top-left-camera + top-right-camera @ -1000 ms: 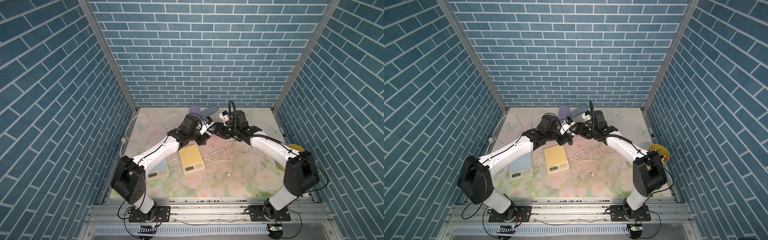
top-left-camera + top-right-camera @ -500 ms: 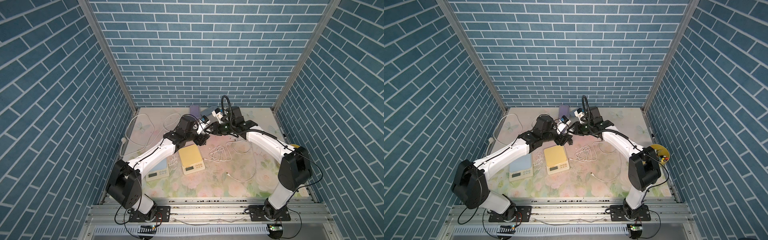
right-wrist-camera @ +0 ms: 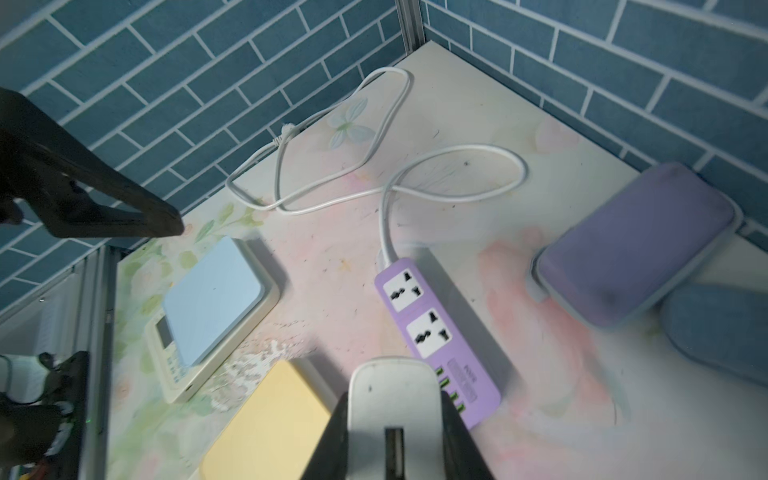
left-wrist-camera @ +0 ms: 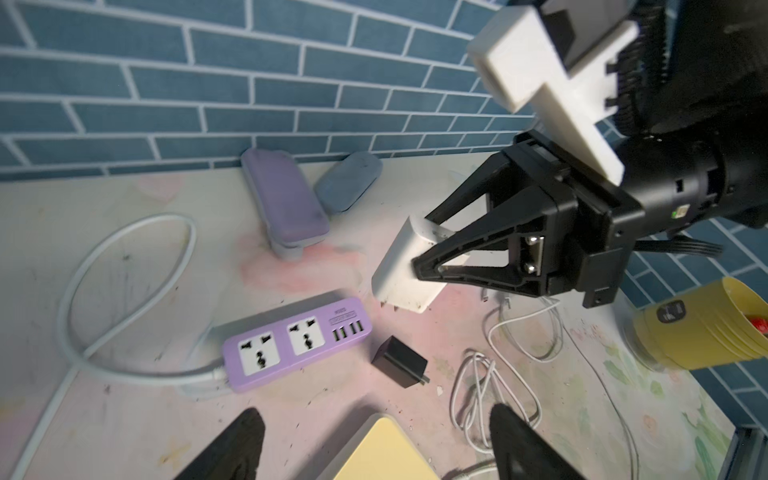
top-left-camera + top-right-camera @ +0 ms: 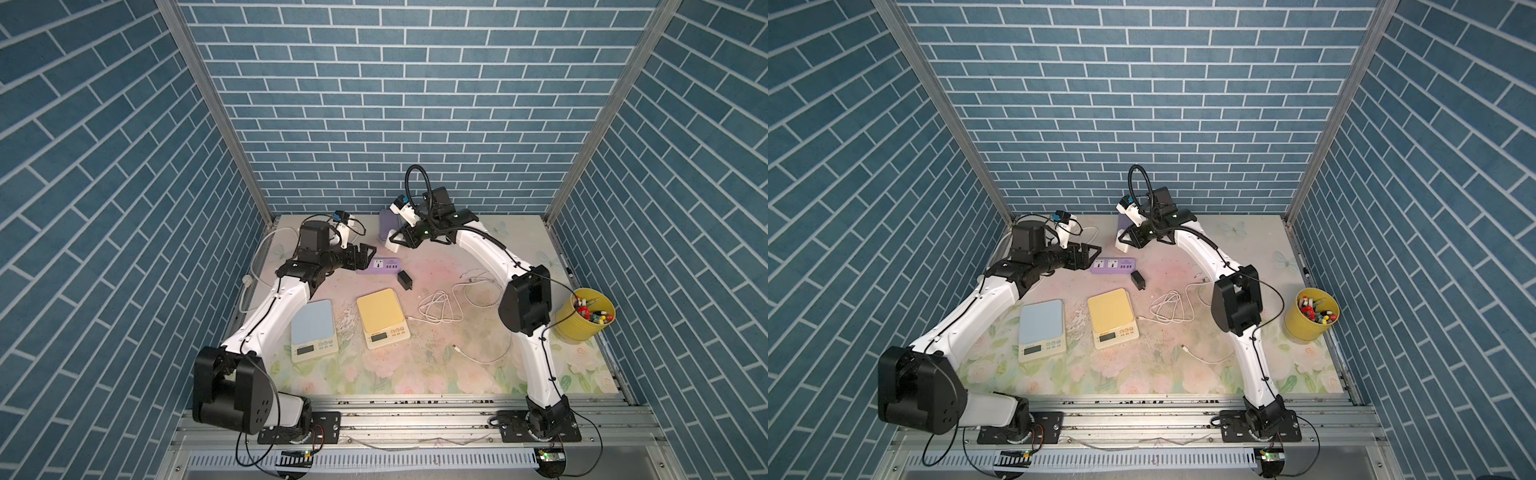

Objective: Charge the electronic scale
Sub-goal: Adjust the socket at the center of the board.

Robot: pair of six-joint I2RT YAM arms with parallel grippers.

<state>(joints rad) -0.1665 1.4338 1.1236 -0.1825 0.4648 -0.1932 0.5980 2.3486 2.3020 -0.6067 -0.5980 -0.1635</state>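
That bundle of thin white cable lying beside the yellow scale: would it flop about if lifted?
Probably floppy: the white cable lies in loose, uneven loops, so lifted at one point the rest would likely dangle and uncoil. It looks thin, so likely light. A push would probably bunch it rather than slide it whole.

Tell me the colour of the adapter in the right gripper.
White adapter, clearest in the left wrist view.

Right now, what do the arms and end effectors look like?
The left arm and right arm have white links, black joint housings and black bases, with thin black cables clipped along them. The left end effector and right end effector are black, with triangular open-frame fingers. Each wrist carries a white camera bracket; a black cable loops above the right one.
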